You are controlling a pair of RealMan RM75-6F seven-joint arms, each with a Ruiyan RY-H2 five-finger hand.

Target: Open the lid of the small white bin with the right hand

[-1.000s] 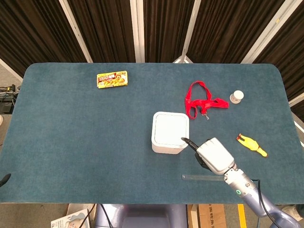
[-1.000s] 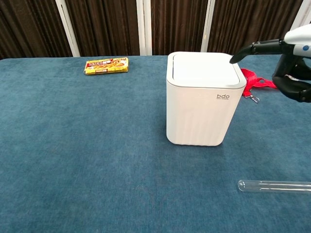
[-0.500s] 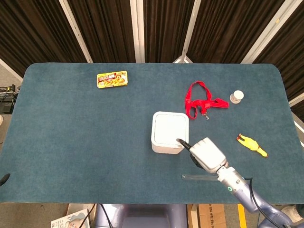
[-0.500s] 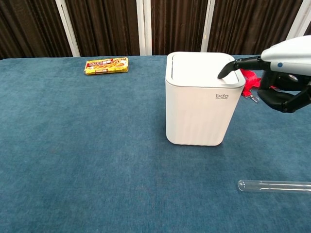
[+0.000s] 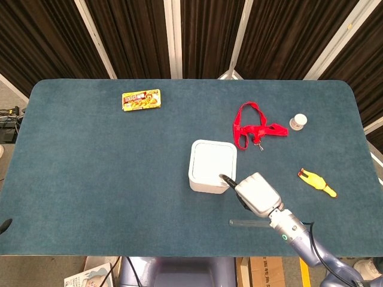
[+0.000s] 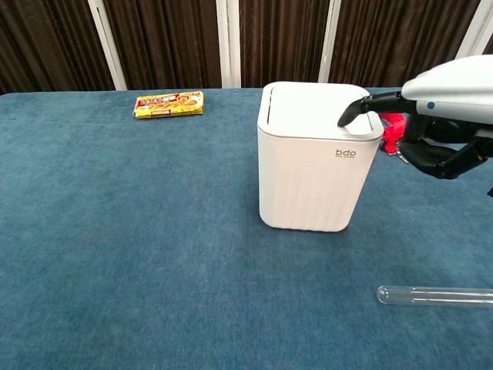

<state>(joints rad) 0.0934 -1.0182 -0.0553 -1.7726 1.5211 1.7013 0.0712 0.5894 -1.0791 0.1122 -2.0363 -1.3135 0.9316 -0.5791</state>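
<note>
The small white bin (image 5: 212,166) (image 6: 306,181) stands near the middle of the blue table, its lid (image 6: 308,108) down, with a thin dark gap along the lid's left side. My right hand (image 5: 257,194) (image 6: 444,116) hovers at the bin's right front corner. One black fingertip (image 6: 345,118) (image 5: 223,177) reaches out and touches the lid near its front right edge, while the other fingers are curled under the palm and hold nothing. The head view shows only a fingertip of my left hand, at the left edge.
A glass tube (image 5: 254,223) (image 6: 435,294) lies in front of the right hand. A red lanyard (image 5: 254,125) (image 6: 393,127) lies behind the bin, a white cap (image 5: 298,121) and yellow toy chicken (image 5: 317,182) to the right, a yellow snack packet (image 5: 142,100) (image 6: 169,104) at the far left.
My right hand has moved left and its outstretched fingertip has come onto the lid. The bin has shifted slightly to the left under the touch.
</note>
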